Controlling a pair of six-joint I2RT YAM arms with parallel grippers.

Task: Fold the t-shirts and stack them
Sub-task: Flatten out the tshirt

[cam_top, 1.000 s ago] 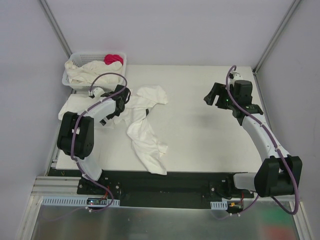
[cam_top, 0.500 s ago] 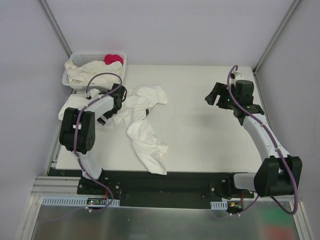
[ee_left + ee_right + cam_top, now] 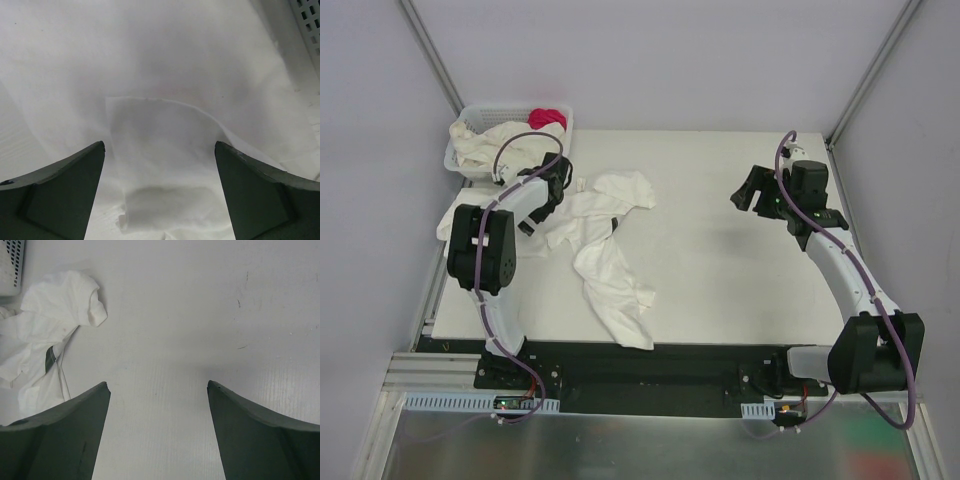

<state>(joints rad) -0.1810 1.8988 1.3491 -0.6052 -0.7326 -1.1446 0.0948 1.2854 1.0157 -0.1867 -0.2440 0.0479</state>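
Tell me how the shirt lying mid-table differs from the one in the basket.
The mid-table shirt sprawls long across the tabletop; the basket shirt is bunched in a heap inside the basket. The mid-table shirt looks whiter, the basket shirt creamier. Both are crumpled and unfolded.

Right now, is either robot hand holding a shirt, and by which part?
Nothing is held. The left gripper hangs open over a white t-shirt; the right gripper is open above the table.

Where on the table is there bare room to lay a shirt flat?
The table is bare between the crumpled t-shirt and the right gripper, through to the near edge. The far left corner is crowded: basket, left gripper and more shirts.
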